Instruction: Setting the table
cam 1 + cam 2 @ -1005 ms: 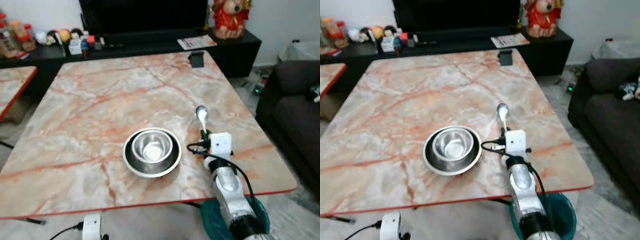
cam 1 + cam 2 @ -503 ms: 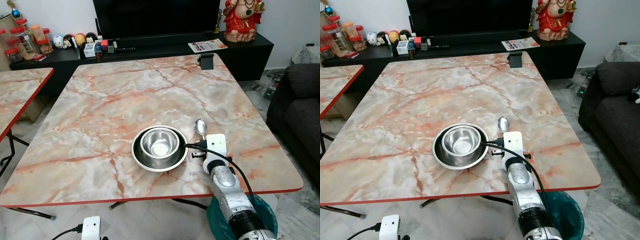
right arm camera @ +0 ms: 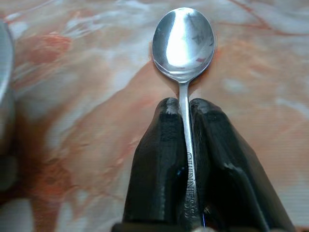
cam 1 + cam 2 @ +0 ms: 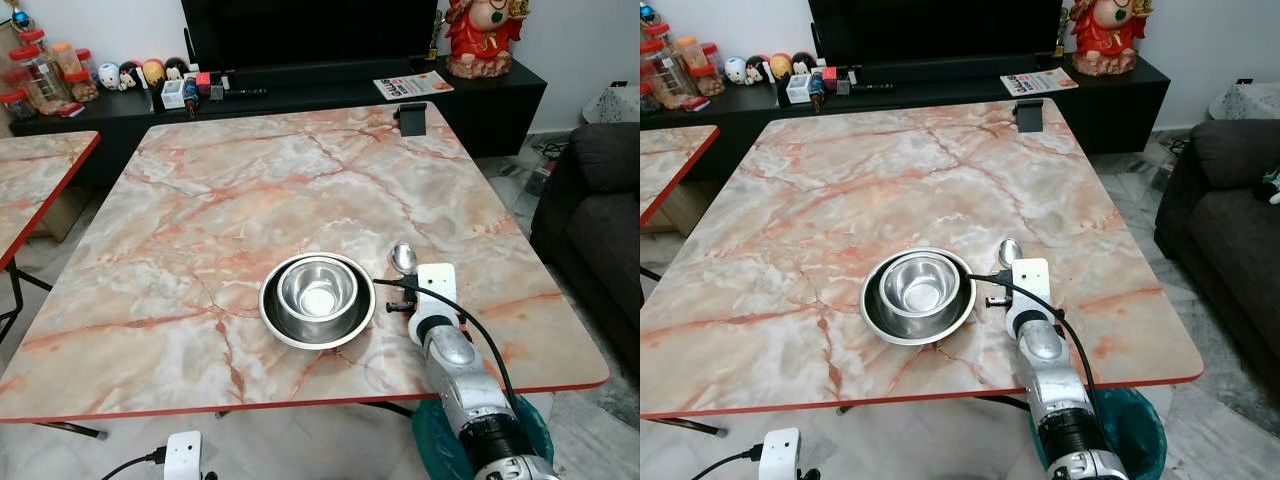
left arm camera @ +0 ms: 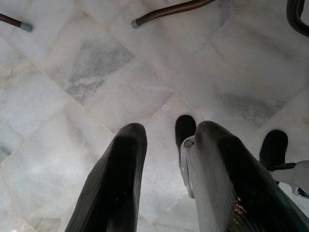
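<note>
A steel spoon (image 3: 182,38) points away from me just above the marble table (image 4: 250,210), its bowl (image 4: 404,257) right of the dishes. My right gripper (image 3: 185,108) is shut on the spoon's handle, and its white wrist block (image 4: 436,286) hides the fingers in the eye views. A small steel bowl (image 4: 317,288) sits inside a wider steel plate (image 4: 283,322) near the table's front edge, close to the left of the spoon. My left gripper (image 5: 165,140) hangs low over the tiled floor, fingers (image 5: 120,179) slightly apart with nothing between them.
A dark sofa (image 4: 600,220) stands right of the table. A black TV bench (image 4: 300,95) with jars, toys and a leaflet runs behind it. A small black object (image 4: 411,119) stands at the table's far edge. A second table (image 4: 40,190) is at left. A teal bin (image 4: 1130,425) sits under the front right corner.
The camera has steadied and shifted. My right gripper has drawn the spoon back toward me and closer to the plate's right rim.
</note>
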